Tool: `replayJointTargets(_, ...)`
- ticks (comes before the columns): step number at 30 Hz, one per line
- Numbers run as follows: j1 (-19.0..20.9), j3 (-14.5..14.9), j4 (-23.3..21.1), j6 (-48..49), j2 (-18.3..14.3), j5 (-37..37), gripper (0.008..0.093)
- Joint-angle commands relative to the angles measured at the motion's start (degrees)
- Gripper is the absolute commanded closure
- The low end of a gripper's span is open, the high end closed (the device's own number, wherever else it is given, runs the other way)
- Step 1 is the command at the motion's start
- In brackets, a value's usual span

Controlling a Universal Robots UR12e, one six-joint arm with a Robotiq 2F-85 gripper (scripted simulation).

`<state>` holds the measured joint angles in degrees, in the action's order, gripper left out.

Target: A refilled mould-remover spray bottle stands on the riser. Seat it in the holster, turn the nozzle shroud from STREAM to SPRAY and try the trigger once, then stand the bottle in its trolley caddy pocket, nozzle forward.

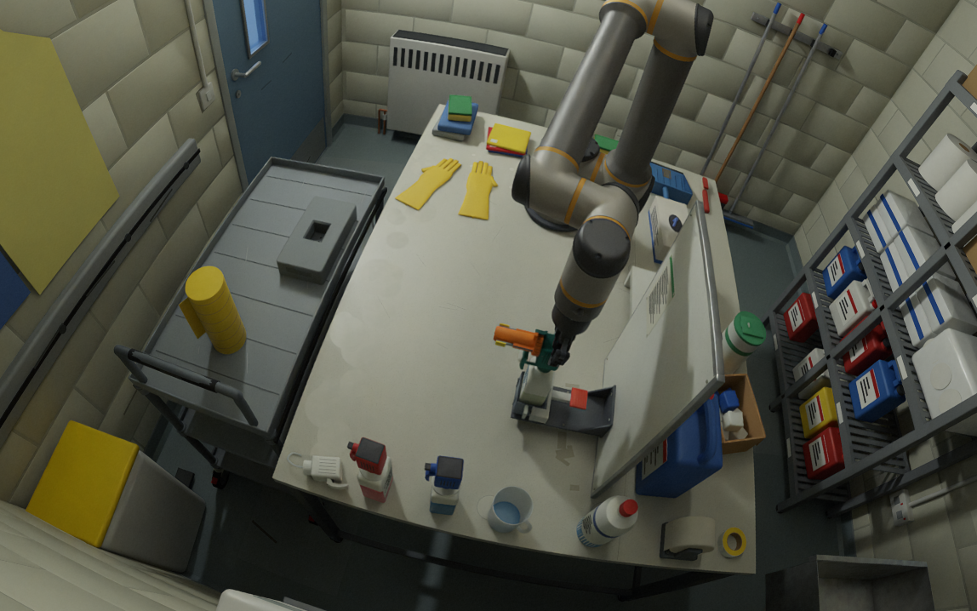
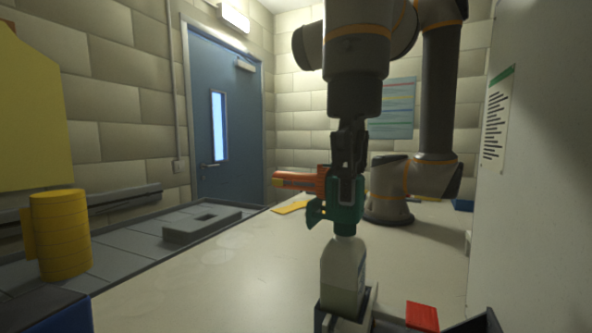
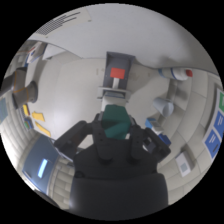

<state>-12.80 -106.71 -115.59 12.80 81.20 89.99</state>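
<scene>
Near the right middle of the table the spray bottle (image 1: 534, 375) stands upright with its base in the dark holster (image 1: 563, 409), its white body (image 2: 343, 276) topped by a green spray head (image 2: 341, 203) and an orange nozzle shroud (image 1: 513, 336) pointing toward the trolley side. My gripper (image 2: 344, 187) comes straight down from above, and its fingers are clamped on the two sides of the green head (image 3: 116, 121). A red tab (image 3: 118, 72) sits on the holster beyond the bottle. The grey caddy (image 1: 317, 239) with its square pocket lies on the trolley (image 1: 252, 302) to the left.
Behind the holster a tall white board (image 1: 666, 353) leans along the table's right side. Yellow gloves (image 1: 457, 186) lie further up the table. Several bottles and a cup (image 1: 508, 509) line the near edge. A yellow cylinder (image 1: 215, 310) stands on the trolley.
</scene>
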Motion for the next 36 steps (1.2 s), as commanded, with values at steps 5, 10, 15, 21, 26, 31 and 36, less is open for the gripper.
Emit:
replayJointTargets(5,0.0,0.1,-0.01,0.0,0.07,0.01,0.0849)
replayJointTargets(10,0.0,0.1,-0.01,0.0,0.07,0.01,0.0749)
replayJointTargets(15,0.0,0.1,-0.01,0.0,0.07,0.01,0.0649)
replayJointTargets(21,0.0,0.1,-0.01,0.0,0.07,0.01,0.0529)
replayJointTargets(26,0.0,0.1,-0.01,0.0,0.07,0.01,0.0429)
replayJointTargets(31,0.0,0.1,-0.01,0.0,0.07,0.01,0.0329)
replayJointTargets(36,0.0,0.1,-0.01,0.0,0.07,0.01,0.0234)
